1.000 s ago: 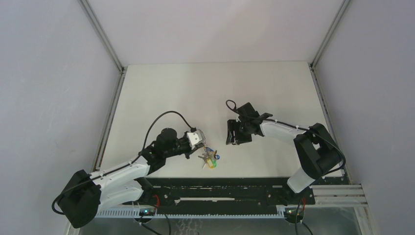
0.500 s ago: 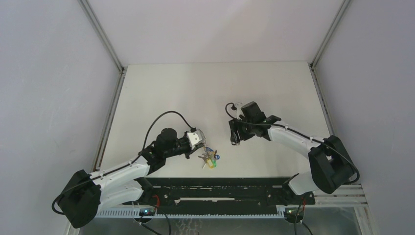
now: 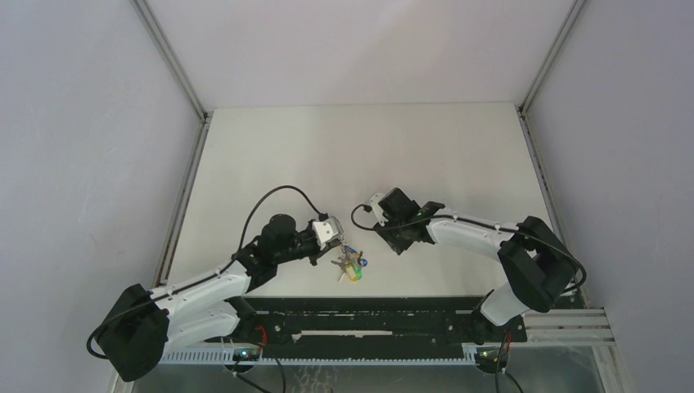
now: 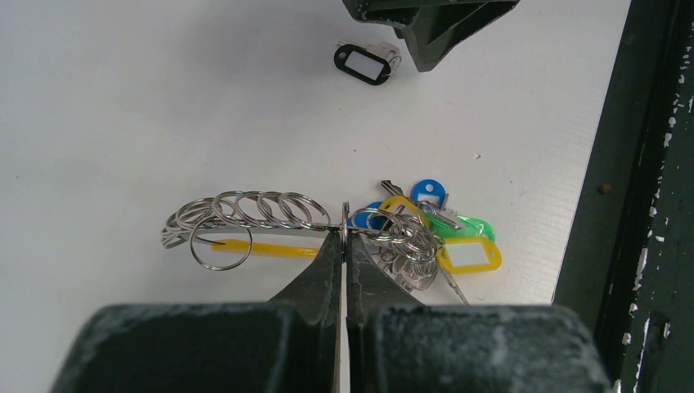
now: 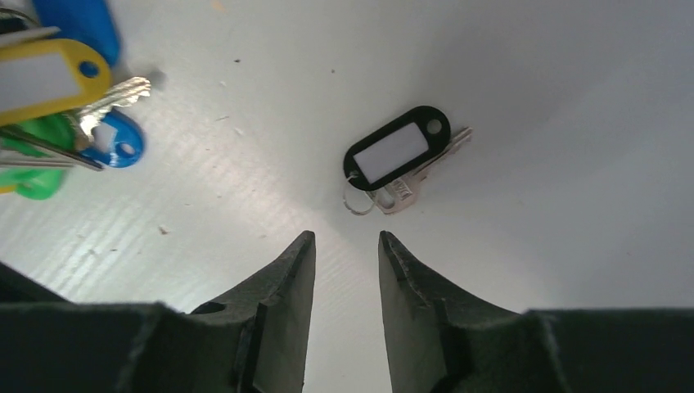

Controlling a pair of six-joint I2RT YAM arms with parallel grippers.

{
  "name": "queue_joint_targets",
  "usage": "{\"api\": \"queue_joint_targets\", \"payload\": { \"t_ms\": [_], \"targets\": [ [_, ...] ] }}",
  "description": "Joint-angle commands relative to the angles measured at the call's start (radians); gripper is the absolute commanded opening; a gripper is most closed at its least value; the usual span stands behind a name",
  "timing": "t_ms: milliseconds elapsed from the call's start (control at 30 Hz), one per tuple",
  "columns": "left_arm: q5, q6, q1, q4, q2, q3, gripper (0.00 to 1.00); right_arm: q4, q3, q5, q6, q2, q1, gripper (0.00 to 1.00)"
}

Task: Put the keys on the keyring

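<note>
black-tagged key (image 5: 398,160) on table (image 5: 532,98), just beyond parted right jaws, untouched

Black-tagged silver key (image 5: 398,155); silvery, yellow-banded keyring (image 4: 262,246)

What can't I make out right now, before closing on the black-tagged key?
- Top view: black-tagged key, clear from the right wrist, lost under the right fingers.
- Left wrist view: which loop of the keyring is pinched, hidden behind the left fingers.
- Right wrist view: coloured tag bunch, cut off by the left edge.
</note>
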Motion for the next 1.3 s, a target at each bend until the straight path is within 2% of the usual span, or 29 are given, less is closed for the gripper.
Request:
{"api": "queue_joint_targets", "payload": {
  "t_ms": [0, 67, 233, 900, 1267],
  "targets": [
    [-0.002, -0.014, 0.001, 0.046, -0.031, 0.053, 0.0, 0.023, 0.036, 0.069, -0.098, 0.018, 0.017, 0.34],
    [-0.004, -0.015, 0.001, 0.046, -0.032, 0.054, 0.0, 0.035, 0.036, 0.096, -0.125, 0.029, 0.033, 0.34],
    [-0.008, -0.014, 0.001, 0.046, -0.037, 0.051, 0.0, 0.065, 0.036, 0.11, -0.186, 0.064, 0.057, 0.25],
    [-0.004, -0.013, 0.001, 0.046, -0.037, 0.052, 0.0, 0.099, 0.037, 0.11, -0.248, 0.09, 0.065, 0.26],
    [-0.003, -0.013, 0.001, 0.045, -0.032, 0.054, 0.0, 0.087, 0.048, 0.086, -0.256, 0.106, 0.064, 0.18]
  ]
}}
